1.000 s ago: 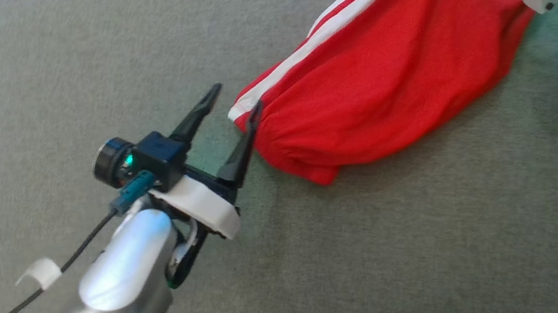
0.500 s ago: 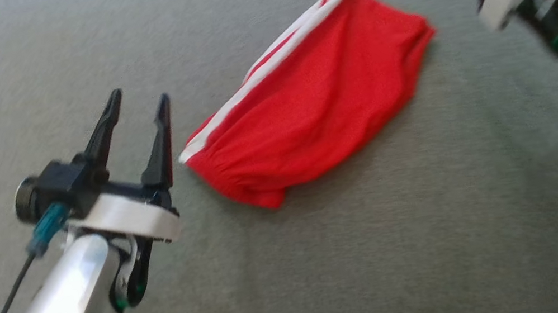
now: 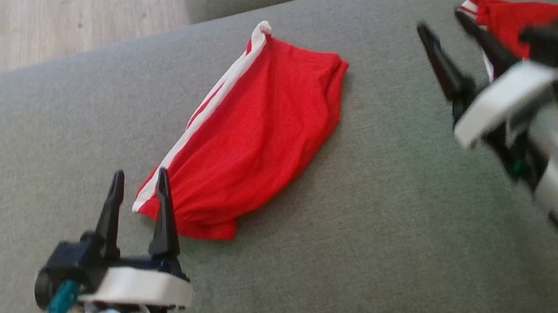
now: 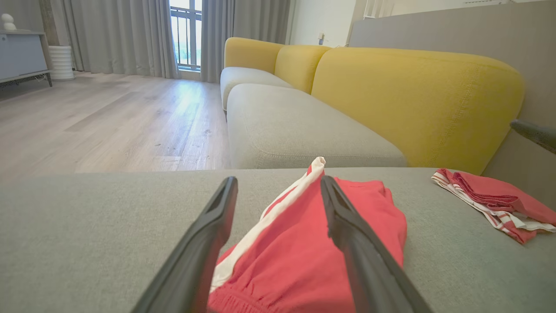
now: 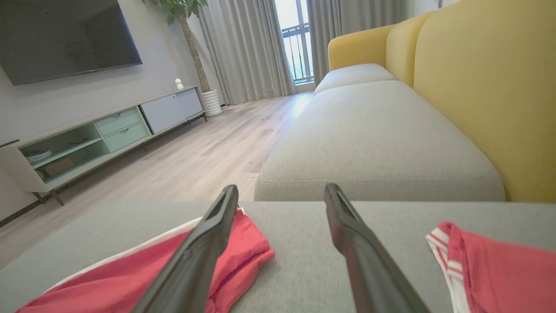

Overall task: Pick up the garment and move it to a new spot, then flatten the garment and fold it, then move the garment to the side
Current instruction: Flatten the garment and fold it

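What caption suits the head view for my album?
Left gripper and right gripper, both open, flank red white-striped shorts on a grey sofa cushion near another red garment.

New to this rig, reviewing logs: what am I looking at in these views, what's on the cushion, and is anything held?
A wheeled robot with two arms, each ending in a two-fingered hand. The head view looks down: left hand at lower left, right hand at right, both open, holding nothing. The two wrist views look along each hand's own dark fingers. On the grey cushion lies a red garment with a white stripe, loosely folded, its near end just ahead of the left hand. A second red piece lies beyond the right hand, by the yellow backrest.
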Controlling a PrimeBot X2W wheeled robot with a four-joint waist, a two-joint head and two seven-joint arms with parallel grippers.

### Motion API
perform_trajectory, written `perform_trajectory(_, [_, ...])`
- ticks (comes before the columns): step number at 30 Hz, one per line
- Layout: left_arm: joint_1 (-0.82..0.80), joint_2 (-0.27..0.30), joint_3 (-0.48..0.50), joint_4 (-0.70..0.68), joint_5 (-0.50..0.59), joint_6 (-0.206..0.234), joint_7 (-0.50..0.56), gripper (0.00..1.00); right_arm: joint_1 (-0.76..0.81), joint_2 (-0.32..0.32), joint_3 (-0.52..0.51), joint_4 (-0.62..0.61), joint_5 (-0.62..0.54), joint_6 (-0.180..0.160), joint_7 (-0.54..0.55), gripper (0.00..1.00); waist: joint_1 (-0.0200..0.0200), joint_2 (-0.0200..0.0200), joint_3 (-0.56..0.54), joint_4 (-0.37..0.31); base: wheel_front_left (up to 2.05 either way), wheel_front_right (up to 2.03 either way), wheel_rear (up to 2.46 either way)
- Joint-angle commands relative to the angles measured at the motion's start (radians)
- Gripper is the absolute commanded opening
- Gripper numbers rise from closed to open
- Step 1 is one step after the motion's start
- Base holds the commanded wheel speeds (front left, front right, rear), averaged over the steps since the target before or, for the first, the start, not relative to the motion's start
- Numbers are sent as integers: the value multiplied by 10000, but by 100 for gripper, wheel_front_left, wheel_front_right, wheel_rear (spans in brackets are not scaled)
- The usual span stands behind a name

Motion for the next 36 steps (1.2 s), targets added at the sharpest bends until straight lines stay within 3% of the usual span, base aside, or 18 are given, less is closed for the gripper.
perform_trajectory(1, [-144,169,553,-285,-37,71,-101,100,391,237,-282,-394,-243,67,-106,100,1,0,-122,-116,0,0,0])
perform_trajectory(9, [867,-522,1604,-597,815,17,-136,100,2916,1567,-2445,-1574,-2150,67,-107,100,1,0,-289,-192,0,0,0])
perform_trajectory(19, [1566,-1425,2737,-427,1909,-765,-138,100,4531,2625,-4156,-3187,-3899,67,553,100,1,0,-275,-46,0,0,0])
perform_trajectory(29, [1343,-1914,2941,-86,2491,-1407,-138,100,4572,2898,-4910,-4217,-3716,67,1659,100,1,0,217,825,0,0,0])
perform_trajectory(36, [1066,-2321,3093,233,2687,-1874,-139,100,3739,2945,-5396,-3708,-3233,67,2456,100,1,0,905,1805,0,0,0])
